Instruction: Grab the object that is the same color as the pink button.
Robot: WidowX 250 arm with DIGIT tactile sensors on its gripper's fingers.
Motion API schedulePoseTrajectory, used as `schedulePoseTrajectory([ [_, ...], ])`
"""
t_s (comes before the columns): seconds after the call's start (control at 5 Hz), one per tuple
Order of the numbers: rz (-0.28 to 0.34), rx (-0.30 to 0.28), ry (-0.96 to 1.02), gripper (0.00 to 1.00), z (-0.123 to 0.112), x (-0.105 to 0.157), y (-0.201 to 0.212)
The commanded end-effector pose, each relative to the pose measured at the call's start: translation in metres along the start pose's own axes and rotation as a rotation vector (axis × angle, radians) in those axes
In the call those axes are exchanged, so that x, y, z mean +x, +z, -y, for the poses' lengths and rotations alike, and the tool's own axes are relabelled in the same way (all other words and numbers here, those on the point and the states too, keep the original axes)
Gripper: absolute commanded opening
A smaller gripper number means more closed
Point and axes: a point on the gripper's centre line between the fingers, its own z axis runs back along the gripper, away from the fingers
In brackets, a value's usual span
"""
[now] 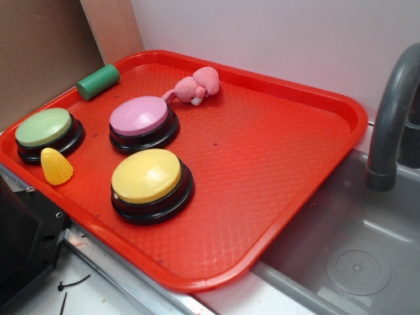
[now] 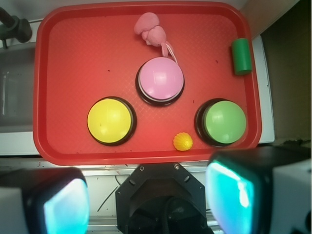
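A small fuzzy pink plush toy [image 1: 197,86] lies on the red tray [image 1: 275,170] near its far edge, just beyond the pink button [image 1: 142,121]; its thin tail reaches toward the button. In the wrist view the toy [image 2: 151,31] is at the top centre, above the pink button [image 2: 160,80]. My gripper [image 2: 146,202] is open and empty, high above the near side of the tray, over the robot base. Its two fingers with teal pads [image 2: 229,197] stand wide apart at the bottom of the wrist view. The gripper is not in the exterior view.
On the tray also stand a yellow button [image 1: 151,184], a green button [image 1: 48,133], a small yellow corn piece [image 1: 56,166] and a green cylinder [image 1: 98,81]. A grey sink [image 1: 354,262] with a faucet [image 1: 390,118] lies to the right. The black robot base [image 1: 23,243] is at the lower left.
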Motion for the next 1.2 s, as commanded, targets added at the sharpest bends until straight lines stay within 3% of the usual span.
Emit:
schedulePoseTrajectory([
  [0.0,0.0,0.0,0.0,1.0,0.0,0.0,0.0],
  [0.2,0.05,0.086,-0.03,1.0,0.011,0.026,-0.024],
  [0.4,0.087,0.062,-0.053,1.0,0.013,0.036,-0.043],
  [0.6,0.218,0.067,-0.142,1.0,0.013,0.06,-0.065],
  [0.8,0.288,-0.021,-0.121,1.0,0.002,0.082,-0.087],
  [1.0,0.29,-0.015,-0.093,1.0,-0.008,0.107,-0.109],
])
